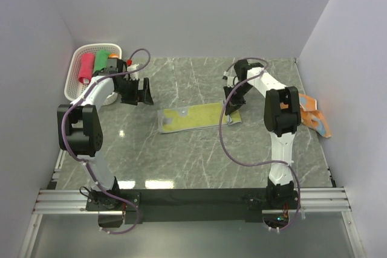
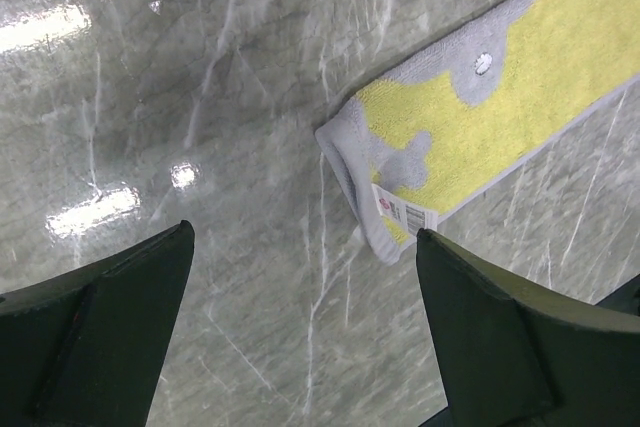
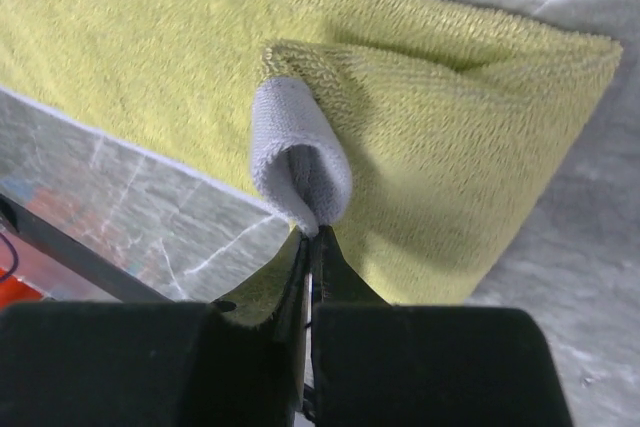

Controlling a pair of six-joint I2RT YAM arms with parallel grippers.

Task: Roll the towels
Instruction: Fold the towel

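Grey-green, marble-patterned table (image 1: 181,161), glossy, enclosed by plain white walls.

Item count:
- Grippers: two.
- Flat towels: one yellow towel (image 1: 196,118), mid-table.
- Rolled towels: three in the white perforated basket (image 1: 97,46) at the far left corner. These are a pink-red roll (image 1: 86,67), a green roll (image 1: 100,60) and an orange roll (image 1: 115,63), the last partly hidden by the left arm.
- Orange cloths with light-blue marks (image 1: 315,119): heaped at the right edge; number cannot be told.

Left gripper (image 1: 144,93): jaws spread wide, holding nothing. It hangs over bare table near the basket. The left end of the yellow towel lies beyond its right finger, apart from it.

Right gripper (image 3: 312,237): jaws pressed together, pinching the grey hem at the towel's right end. The hem stands up in a small loop at the fingertips.

Yellow towel: looped terry pile, long rectangle, grey border, grey patches, printed label sewn at the left end.
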